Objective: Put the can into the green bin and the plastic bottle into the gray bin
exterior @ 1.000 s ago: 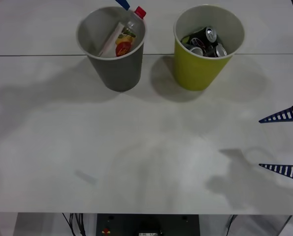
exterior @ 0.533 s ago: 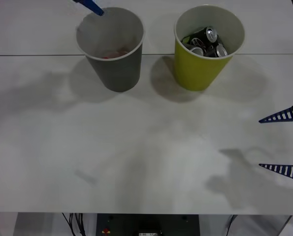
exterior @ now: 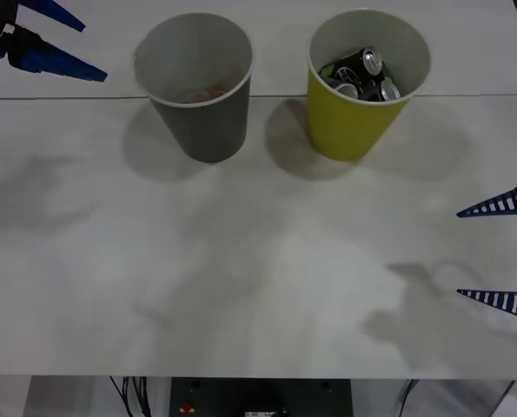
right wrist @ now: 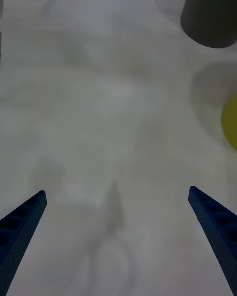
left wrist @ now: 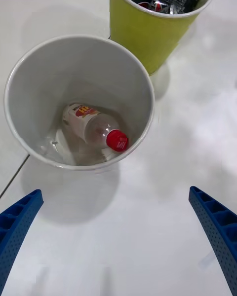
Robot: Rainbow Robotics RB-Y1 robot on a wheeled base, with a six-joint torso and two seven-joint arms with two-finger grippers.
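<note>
A: Bottle (left wrist: 96,129)?
B: Lying in the gray bin (exterior: 197,82), red cap visible.
A: Green bin (exterior: 362,87)?
B: Beside it, holding cans (exterior: 362,74).
A: Grippers?
B: Left gripper (exterior: 58,43) wide, empty, by the gray bin. Right gripper (exterior: 501,252) wide, empty, at the table's (exterior: 241,261) right edge.

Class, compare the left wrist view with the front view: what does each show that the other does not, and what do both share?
Left wrist view alone: the plastic bottle lying on its side at the bottom of the gray bin, red cap visible. Front view alone: the open right gripper parked at the table's right edge, and the open left gripper raised left of the gray bin. Both share the two bins standing side by side and cans inside the green bin.
</note>
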